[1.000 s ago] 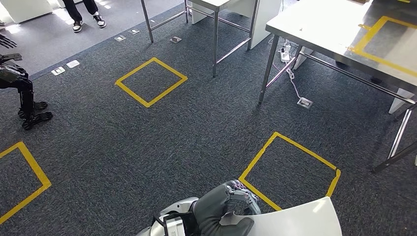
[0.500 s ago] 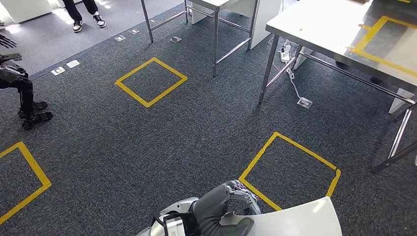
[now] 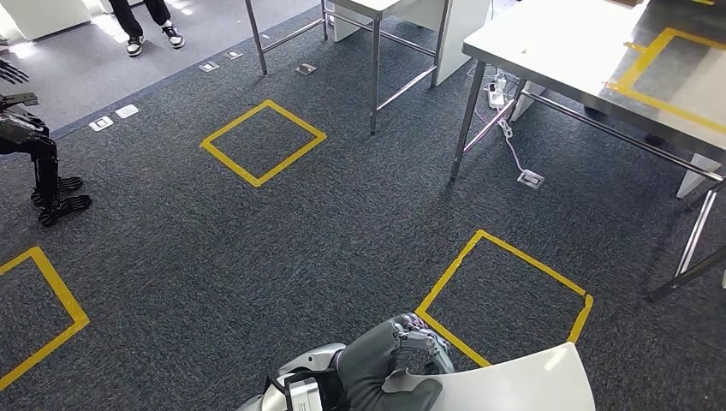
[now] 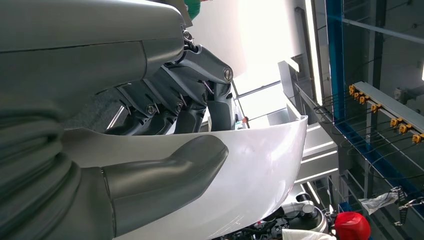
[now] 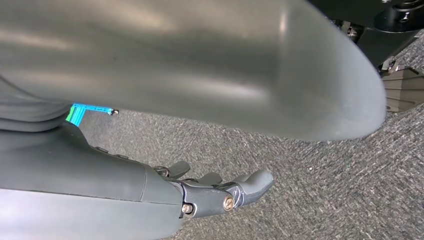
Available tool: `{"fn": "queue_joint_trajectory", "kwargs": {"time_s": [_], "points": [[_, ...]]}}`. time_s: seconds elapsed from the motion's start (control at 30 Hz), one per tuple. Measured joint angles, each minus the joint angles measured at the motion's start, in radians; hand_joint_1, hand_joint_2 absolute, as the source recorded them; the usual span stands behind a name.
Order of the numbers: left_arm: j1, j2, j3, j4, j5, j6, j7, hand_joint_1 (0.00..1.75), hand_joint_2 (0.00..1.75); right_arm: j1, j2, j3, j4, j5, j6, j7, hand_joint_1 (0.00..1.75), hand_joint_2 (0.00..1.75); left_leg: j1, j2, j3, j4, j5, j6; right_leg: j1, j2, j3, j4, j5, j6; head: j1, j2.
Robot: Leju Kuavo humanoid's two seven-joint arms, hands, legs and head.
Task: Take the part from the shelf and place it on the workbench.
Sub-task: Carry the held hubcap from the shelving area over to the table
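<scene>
While the part (image 3: 514, 381) is carried, it is gripped by the left hand (image 3: 402, 364) low in the head view.

Seen from the head view, a white, curved panel is clamped between the thumb and the dark fingers (image 4: 180, 107) of the left hand, above dark carpet marked with yellow tape squares (image 3: 505, 295). The right hand (image 5: 210, 192) is seen hanging over the carpet, its fingers loosely extended and slightly apart, with nothing held. A steel table (image 3: 599, 64) with a yellow taped outline is seen ahead to the right, well apart from the part. The carrying step is judged to be in hand, with the placing not yet done. For the next move, an approach to the table is called for, with the panel kept level and clear of the table's legs.
</scene>
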Motion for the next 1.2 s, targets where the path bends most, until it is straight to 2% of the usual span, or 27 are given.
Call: {"fn": "queue_joint_trajectory", "kwargs": {"time_s": [1.2], "points": [[0.000, 0.000, 0.000, 0.000, 0.000, 0.000, 0.000, 1.75, 1.75, 0.000, 0.000, 0.000, 0.000, 0.000, 0.000, 0.000, 0.00, 0.00, 0.000, 0.000, 0.000, 0.000, 0.000, 0.000, 0.000, 0.000, 0.000, 0.000, 0.000, 0.000, 0.000, 0.000]]}}
